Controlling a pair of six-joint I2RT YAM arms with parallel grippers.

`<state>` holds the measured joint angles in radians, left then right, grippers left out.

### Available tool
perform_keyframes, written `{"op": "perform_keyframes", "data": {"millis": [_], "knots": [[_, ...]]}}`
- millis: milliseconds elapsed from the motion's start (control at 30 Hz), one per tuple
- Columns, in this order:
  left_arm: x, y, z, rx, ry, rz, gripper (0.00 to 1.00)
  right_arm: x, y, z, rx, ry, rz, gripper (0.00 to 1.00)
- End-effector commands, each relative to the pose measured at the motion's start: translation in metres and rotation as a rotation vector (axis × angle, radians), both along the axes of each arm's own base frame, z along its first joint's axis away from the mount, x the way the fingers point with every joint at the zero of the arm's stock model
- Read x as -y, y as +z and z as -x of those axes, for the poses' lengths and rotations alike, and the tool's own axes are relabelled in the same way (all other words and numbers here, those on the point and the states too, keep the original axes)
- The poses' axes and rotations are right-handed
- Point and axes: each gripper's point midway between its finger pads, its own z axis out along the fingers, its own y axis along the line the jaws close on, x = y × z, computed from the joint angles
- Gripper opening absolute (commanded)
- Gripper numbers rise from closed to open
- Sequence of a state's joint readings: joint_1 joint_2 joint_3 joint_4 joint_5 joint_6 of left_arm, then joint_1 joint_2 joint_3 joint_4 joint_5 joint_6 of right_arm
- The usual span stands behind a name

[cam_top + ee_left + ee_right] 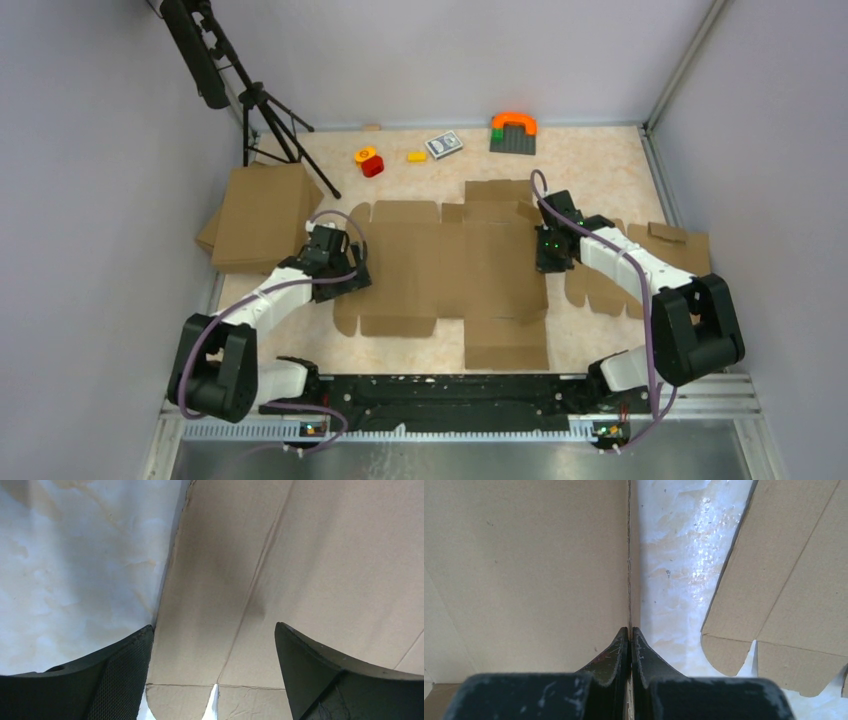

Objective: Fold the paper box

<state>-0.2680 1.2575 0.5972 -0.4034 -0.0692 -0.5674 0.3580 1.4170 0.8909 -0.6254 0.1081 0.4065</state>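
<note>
The paper box (450, 265) lies as a wide flat brown die-cut sheet in the middle of the table. My left gripper (345, 268) is open over its left side flap (210, 605), one finger (120, 675) at the flap's edge, the other finger (320, 675) over the cardboard. My right gripper (548, 258) is shut on the right edge of the sheet; in the right wrist view the raised flap (524, 570) stands on edge between the closed fingertips (630, 632).
A second cardboard blank (650, 265) lies at the right, under the right arm, also seen in the right wrist view (784, 580). A flat brown box (262, 215) lies at the left. A tripod (270, 120) stands at the back left. Small toys (372, 160) and a card pack (443, 145) lie at the back.
</note>
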Motion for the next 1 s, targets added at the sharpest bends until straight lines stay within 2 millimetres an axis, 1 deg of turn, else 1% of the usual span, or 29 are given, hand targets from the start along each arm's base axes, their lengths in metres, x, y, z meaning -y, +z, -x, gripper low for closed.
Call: {"op": "perform_keyframes", "data": {"millis": [0,67,133,167,233,333,467,533,633,800,833,967], "knots": [[0.028,-0.012,0.009,-0.043,-0.071,0.151,0.87,-0.007,0.008,-0.003,0.024,0.022,-0.02,0.0],[0.036,-0.007,0.01,-0.03,-0.093,0.192,0.8,-0.007,0.008,-0.003,0.024,0.023,-0.021,0.0],[0.047,0.004,0.009,0.0,-0.128,0.255,0.71,-0.008,0.008,-0.003,0.024,0.025,-0.025,0.0],[0.054,0.011,0.008,0.016,-0.15,0.292,0.69,-0.008,0.007,-0.003,0.022,0.024,-0.027,0.0],[0.065,0.024,0.007,0.042,-0.184,0.353,0.67,-0.009,0.006,-0.004,0.018,0.024,-0.03,0.0],[0.075,0.043,0.006,0.074,-0.218,0.411,0.65,-0.01,0.005,-0.004,0.016,0.022,-0.033,0.0],[0.084,0.058,0.007,0.099,-0.249,0.472,0.65,-0.009,0.006,-0.005,0.021,0.013,-0.028,0.0],[0.09,0.058,0.01,0.088,-0.269,0.513,0.65,-0.007,0.005,-0.005,0.022,0.01,-0.02,0.0],[0.097,0.053,0.014,0.058,-0.288,0.555,0.64,-0.007,0.003,-0.005,0.019,0.01,-0.021,0.0],[0.101,0.045,0.014,0.041,-0.297,0.578,0.63,-0.008,0.003,-0.004,0.019,0.013,-0.027,0.0],[0.101,0.043,0.015,0.035,-0.3,0.576,0.63,-0.009,0.003,-0.004,0.018,0.016,-0.03,0.01],[0.104,0.039,0.016,0.017,-0.317,0.582,0.63,-0.012,0.004,-0.004,0.023,0.024,-0.049,0.08]]}}
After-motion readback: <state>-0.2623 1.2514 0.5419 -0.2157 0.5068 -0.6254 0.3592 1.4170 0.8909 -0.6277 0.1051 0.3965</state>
